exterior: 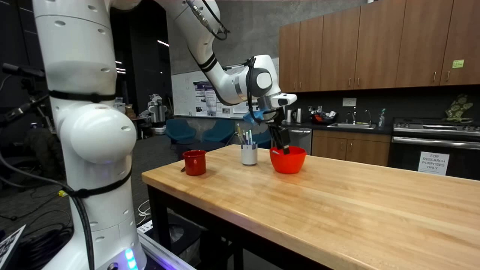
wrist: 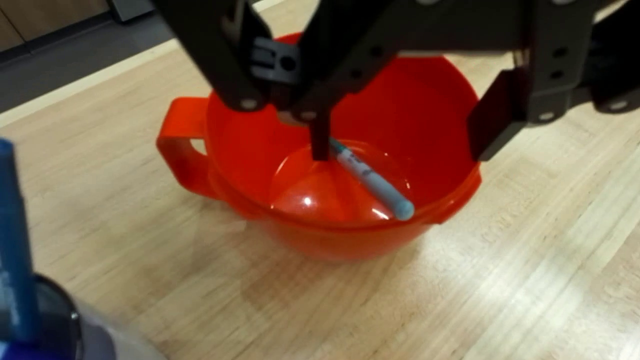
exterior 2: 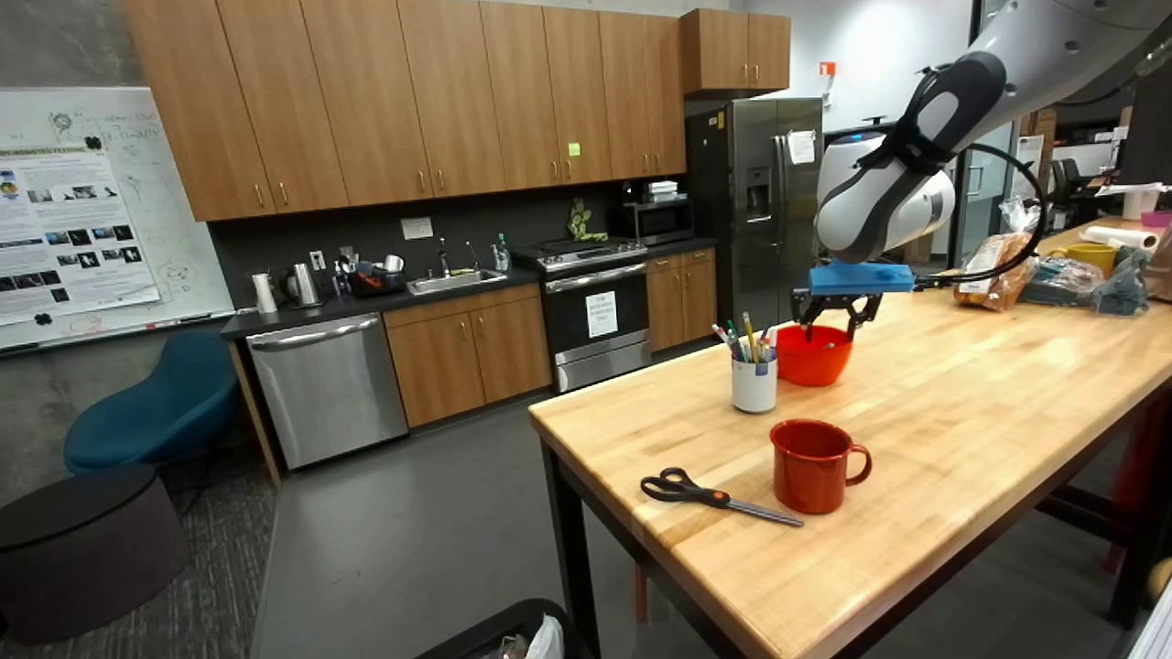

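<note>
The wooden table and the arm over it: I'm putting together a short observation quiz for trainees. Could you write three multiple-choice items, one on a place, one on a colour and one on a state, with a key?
1. Where is the marker nearest the jaws?
A) in the red mug
B) in the red bowl
C) on the bare tabletop

2. What colour are the scissors' handles?
A) black
B) yellow
C) white

3. How do the jaws stand?
A) shut on the red mug
B) closed tip to tip
C) apart

Key:
1: B, since the wrist view shows the marker inside the bowl.
2: A, since an exterior view shows black loops behind the blades.
3: C, since the wrist view shows a wide gap between them.
</note>
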Available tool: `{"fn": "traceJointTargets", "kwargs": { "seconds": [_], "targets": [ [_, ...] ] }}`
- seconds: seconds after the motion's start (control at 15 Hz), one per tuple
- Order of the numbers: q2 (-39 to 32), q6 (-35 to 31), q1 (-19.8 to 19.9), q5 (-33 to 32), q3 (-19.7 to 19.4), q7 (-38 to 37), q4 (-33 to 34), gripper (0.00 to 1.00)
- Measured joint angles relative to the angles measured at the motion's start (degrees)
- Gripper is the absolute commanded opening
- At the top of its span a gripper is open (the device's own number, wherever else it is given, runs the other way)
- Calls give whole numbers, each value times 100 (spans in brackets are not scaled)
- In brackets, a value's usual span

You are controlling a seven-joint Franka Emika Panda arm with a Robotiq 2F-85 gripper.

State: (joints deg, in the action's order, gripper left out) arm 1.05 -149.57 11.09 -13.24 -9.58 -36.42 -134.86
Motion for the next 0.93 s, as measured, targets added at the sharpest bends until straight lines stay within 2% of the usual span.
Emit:
{"fn": "traceJointTargets", "kwargs": {
  "seconds": [0.2,0.27,0.33,0.4,0.53,0.93],
  "targets": [
    [-14,0,0,1,-9,4,64,14],
    [-17,0,0,1,-10,4,75,17],
    [-18,0,0,1,-10,4,82,49],
    [-18,0,0,1,-10,4,86,44],
    [-18,-1,-1,1,-9,6,88,49],
    [-14,-124,-49,19,16,168,90,88]
  ]
}}
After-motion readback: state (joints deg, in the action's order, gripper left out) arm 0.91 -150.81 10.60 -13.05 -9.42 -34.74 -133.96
